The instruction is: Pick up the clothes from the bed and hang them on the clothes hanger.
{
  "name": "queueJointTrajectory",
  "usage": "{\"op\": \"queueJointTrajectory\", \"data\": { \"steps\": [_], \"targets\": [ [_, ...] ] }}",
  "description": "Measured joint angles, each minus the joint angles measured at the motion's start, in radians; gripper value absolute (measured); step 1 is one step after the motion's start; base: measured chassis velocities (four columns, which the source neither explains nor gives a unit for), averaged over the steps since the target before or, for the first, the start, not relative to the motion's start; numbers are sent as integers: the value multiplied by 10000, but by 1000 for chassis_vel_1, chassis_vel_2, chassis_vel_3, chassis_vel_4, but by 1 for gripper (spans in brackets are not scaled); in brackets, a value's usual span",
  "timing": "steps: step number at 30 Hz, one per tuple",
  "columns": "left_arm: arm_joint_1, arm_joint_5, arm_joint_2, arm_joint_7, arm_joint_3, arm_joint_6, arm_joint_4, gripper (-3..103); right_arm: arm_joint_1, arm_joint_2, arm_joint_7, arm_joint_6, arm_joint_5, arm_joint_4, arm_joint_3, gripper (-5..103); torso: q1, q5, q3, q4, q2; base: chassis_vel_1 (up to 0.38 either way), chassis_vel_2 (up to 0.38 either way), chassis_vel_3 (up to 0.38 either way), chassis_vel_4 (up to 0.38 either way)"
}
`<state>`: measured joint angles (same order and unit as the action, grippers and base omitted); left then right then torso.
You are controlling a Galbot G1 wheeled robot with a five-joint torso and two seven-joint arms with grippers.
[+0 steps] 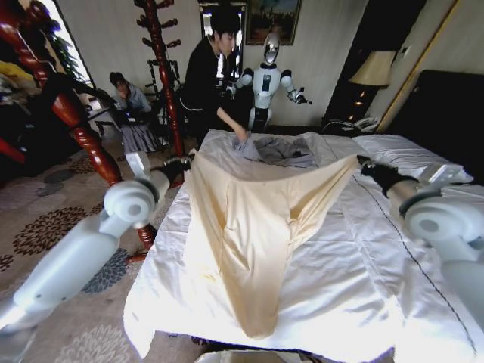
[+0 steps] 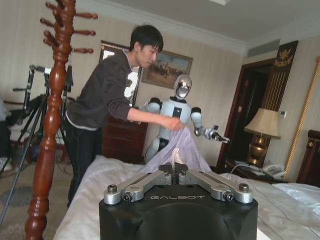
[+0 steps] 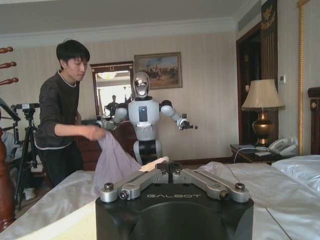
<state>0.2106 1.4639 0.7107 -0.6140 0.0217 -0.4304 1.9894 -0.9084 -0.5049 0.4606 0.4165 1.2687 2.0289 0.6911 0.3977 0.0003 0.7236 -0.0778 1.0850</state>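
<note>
holding the clothes [image 1: 249, 227] stretched between my two grippers, i see the pale cream-yellow sweatshirt spread over the bed [image 1: 363, 287], its upper edge pulled taut from corner to corner and its body trailing down toward the near side edge of the mattress. the left gripper [image 1: 180, 163] sits at the bed's left edge, closed on one top corner of the fabric — in the left wrist view a pinch of pale cloth stands up between its closed fingers [image 2: 172, 167]. the right gripper [image 1: 364, 164] is out toward the right side of the bed, beside the thin dark stitched line, clamped on the other top corner; the right wrist view shows a fold of cream cloth caught at its tips [image 3: 167, 169]. at the far side of the bed a person's hand [image 1: 240, 134] grips a smaller grey garment [image 1: 280, 150] lying just beyond the sweatshirt's top edge. a reddish-brown wooden coat stand [image 1: 162, 68] rises off the bed's far left corner, and white pillows [image 1: 404, 151] lie at the far right corner.
</note>
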Motion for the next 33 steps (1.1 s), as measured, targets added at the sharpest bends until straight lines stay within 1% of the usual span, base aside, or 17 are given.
{"op": "queueJointTrajectory", "data": {
  "steps": [3, 4, 6, 8, 9, 10, 11, 12, 13, 15, 17, 20, 23, 25, 28, 29, 33],
  "targets": [
    [-1712, 466, -14, -17, 605, -196, -710, 1, 1433, 308, 38, -81, 282, -688, -590, 0, 0, 0, 0, 0, 0, 0, 0, 0, 0],
    [-1712, 466, -14, -17, 605, -196, -710, 1, 1433, 308, 38, -81, 282, -688, -590, 0, 0, 0, 0, 0, 0, 0, 0, 0, 0],
    [-2742, 697, 19, 14, 1109, -308, -1057, 1, 2213, 570, 37, -142, 546, -1087, -793, 0, 0, -3, -1, 7, 0, 0, 0, 0, 0],
    [-3628, 773, 234, 115, 1722, -432, -1465, 1, 2385, 1102, 27, -167, 867, -1306, -573, 0, 0, 0, -1, 10, 0, 0, 0, 0, 0],
    [-4017, 776, 399, 174, 2024, -485, -1692, 1, 2392, 1405, 18, -192, 988, -1391, -403, 0, -1, -4, -2, -3, 0, 0, 0, 0, 0],
    [-4017, 776, 399, 174, 2024, -485, -1692, 1, 2392, 1405, 18, -192, 988, -1391, -403, 0, -1, -4, -2, -3, 0, 0, 0, 0, 0],
    [-4626, 697, 673, 325, 2500, -546, -2138, 1, 2447, 1816, 1, -250, 1111, -1577, -233, 0, -3, -6, -2, -11, 0, 0, 0, 0, 0],
    [-4981, 574, 875, 426, 2730, -558, -2442, 1, 2459, 2032, -6, -288, 1164, -1699, -151, 0, -4, 2, -3, -10, 0, 0, 0, 0, 0],
    [-4981, 574, 875, 426, 2730, -558, -2442, 1, 2459, 2032, -6, -288, 1164, -1699, -151, 0, -4, 2, -3, -10, 0, 0, 0, 0, 0],
    [-5591, 367, 1257, 554, 3086, -579, -2917, 1, 2593, 2341, -33, -405, 1195, -1944, -90, 0, -4, 3, -3, -11, 0, 0, 0, 0, 0],
    [-6009, 236, 1387, 575, 3287, -608, -3154, 1, 2716, 2458, -88, -498, 1197, -2084, -71, 0, -2, 4, -2, -5, 0, 0, 0, 0, 0],
    [-6153, 280, 1259, 520, 3308, -633, -2998, 1, 2558, 2566, -183, -523, 1214, -1938, 206, 0, -1, 1, -2, 3, 0, 0, 0, 0, 0],
    [-6066, 451, 969, 367, 3205, -679, -2497, 1, 2116, 2656, -202, -511, 1353, -1506, 690, 0, -2, -4, -3, 0, 0, 0, 0, 0, 0],
    [-5738, 606, 562, 162, 2939, -721, -1797, 1, 1685, 2680, -109, -444, 1539, -883, 1142, 0, -5, -3, -3, 1, 0, 0, 0, 0, 0],
    [-5181, 825, 50, -259, 2291, -785, -862, 1, 1597, 2597, 329, -374, 2035, 126, 1512, 0, -5, -7, -3, 2, 0, 0, 0, 0, 0],
    [-5181, 825, 50, -259, 2291, -785, -862, 1, 1597, 2597, 329, -374, 2035, 126, 1512, 0, -5, -7, -3, 2, 0, 0, 0, 0, 0],
    [-4964, 1255, -546, -606, 1542, -813, -191, 1, 1942, 2630, 793, -324, 2614, 767, 1836, 0, -4, -7, -3, -2, 1, 0, 0, 0, 0]
  ]
}}
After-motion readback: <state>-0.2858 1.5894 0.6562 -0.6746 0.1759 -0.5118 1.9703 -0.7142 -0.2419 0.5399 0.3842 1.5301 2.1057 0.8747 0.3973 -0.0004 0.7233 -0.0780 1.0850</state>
